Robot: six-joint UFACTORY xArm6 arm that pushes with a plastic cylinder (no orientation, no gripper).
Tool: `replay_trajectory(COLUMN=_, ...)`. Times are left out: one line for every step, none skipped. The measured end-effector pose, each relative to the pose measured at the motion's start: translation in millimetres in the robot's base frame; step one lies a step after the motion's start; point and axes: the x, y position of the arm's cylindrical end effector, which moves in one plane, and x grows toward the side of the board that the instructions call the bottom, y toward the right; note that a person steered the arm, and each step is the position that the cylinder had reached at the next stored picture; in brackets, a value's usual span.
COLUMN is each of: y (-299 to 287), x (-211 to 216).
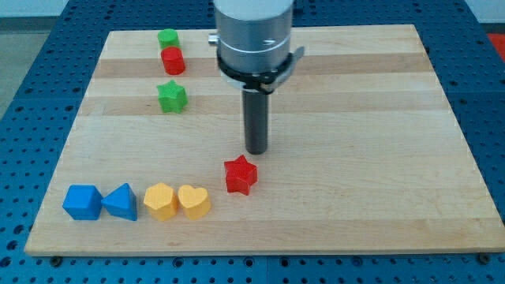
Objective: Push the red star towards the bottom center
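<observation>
- no boxes, trays or bins show; the blocks all lie loose on the wooden board (355,181).
- my tip (256,151) ends a bare dark rod with nothing to open or close and holds nothing; it stands just beyond the red star (241,174), slightly to its right, with a thin gap that may or may not be contact.
- the red star sits near the board's middle, toward the near edge and a little left of centre.
- near left row, left to right: blue cube (82,202), blue triangular block (121,202), yellow hexagonal block (161,200), yellow heart (193,201); the two yellow ones touch.
- far left: green block (167,39) touching a red cylinder (173,61), with a green star (172,96) nearer.
- the board rests on a blue perforated table (31,87).
- the grey arm housing (254,35) is cut off at the top edge; the far green block's shape is hard to make out.
</observation>
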Motion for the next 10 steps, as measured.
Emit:
replay_trajectory(y=-16, x=0)
replay_trajectory(y=-16, x=5)
replay_trajectory(y=-16, x=14)
replay_trajectory(y=-16, x=20)
replay_trajectory(y=-16, x=20)
replay_trajectory(y=-16, x=22)
replay_trajectory(y=-16, x=29)
replay_trajectory(y=-16, x=36)
replay_trajectory(y=-16, x=43)
replay_trajectory(y=-16, x=51)
